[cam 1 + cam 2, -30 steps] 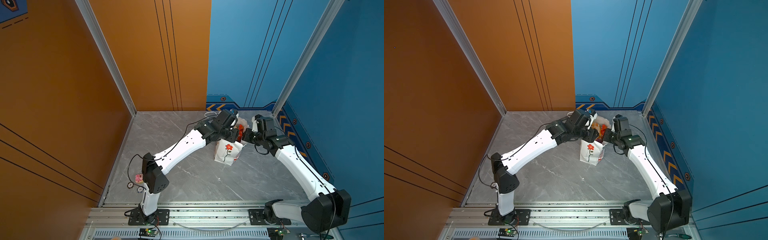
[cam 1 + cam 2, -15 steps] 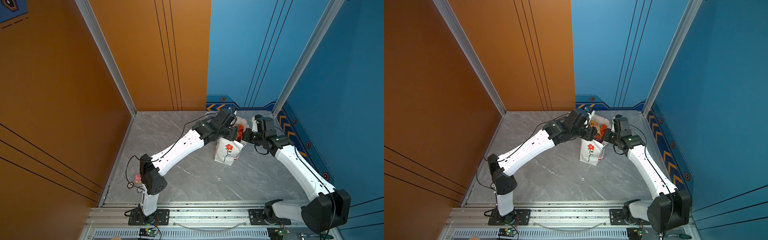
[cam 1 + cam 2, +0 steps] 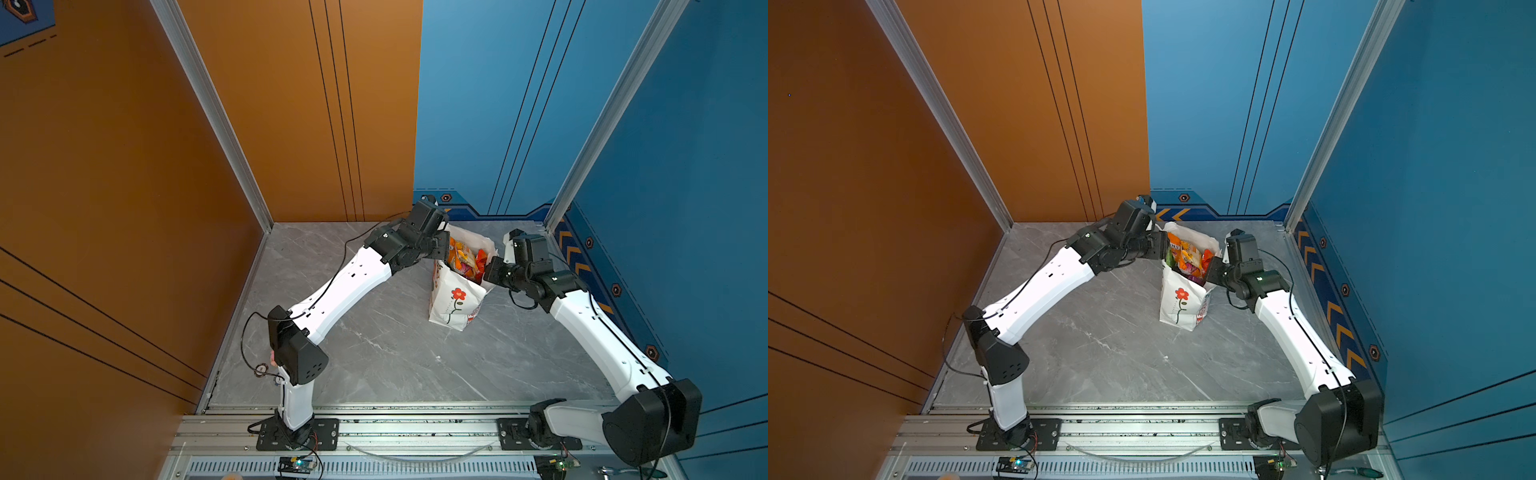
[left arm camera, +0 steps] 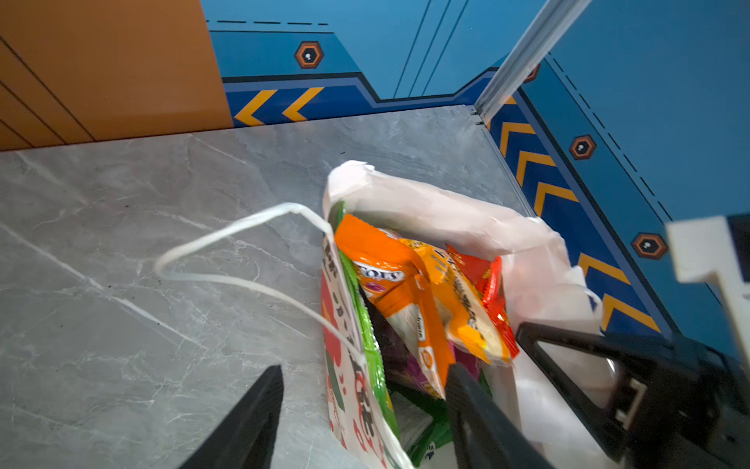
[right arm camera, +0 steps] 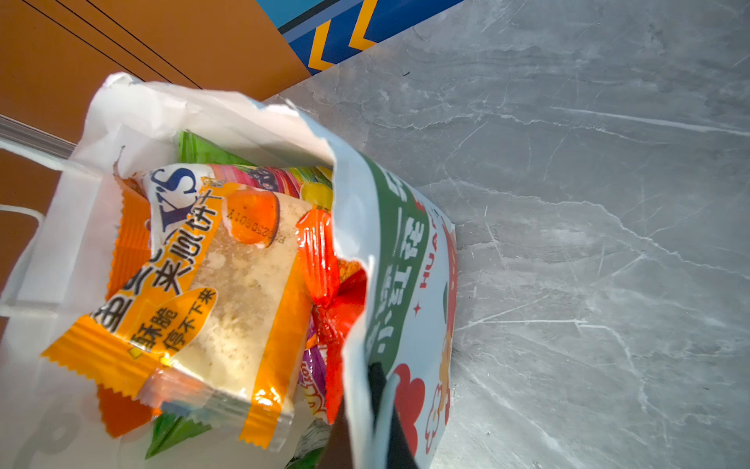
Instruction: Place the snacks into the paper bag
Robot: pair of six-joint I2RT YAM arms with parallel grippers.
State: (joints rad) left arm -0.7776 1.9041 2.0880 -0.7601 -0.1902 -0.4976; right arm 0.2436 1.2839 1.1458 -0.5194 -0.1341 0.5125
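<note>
Now | left gripper (image 4: 365, 369) wide, astride paper bag (image 4: 446, 211) wall | right gripper (image 5: 367, 402) pinching its rim | snacks (image 4: 406, 284) inside

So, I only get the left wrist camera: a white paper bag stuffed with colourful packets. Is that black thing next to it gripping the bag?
Observer: Yes. The right wrist camera shows the right pincer shut on the rim of the white paper carrier bag.
Operator: Any picture on the bag?
Observer: In both top views, a red flower drawing on the face turned toward the arms' bases.
</note>
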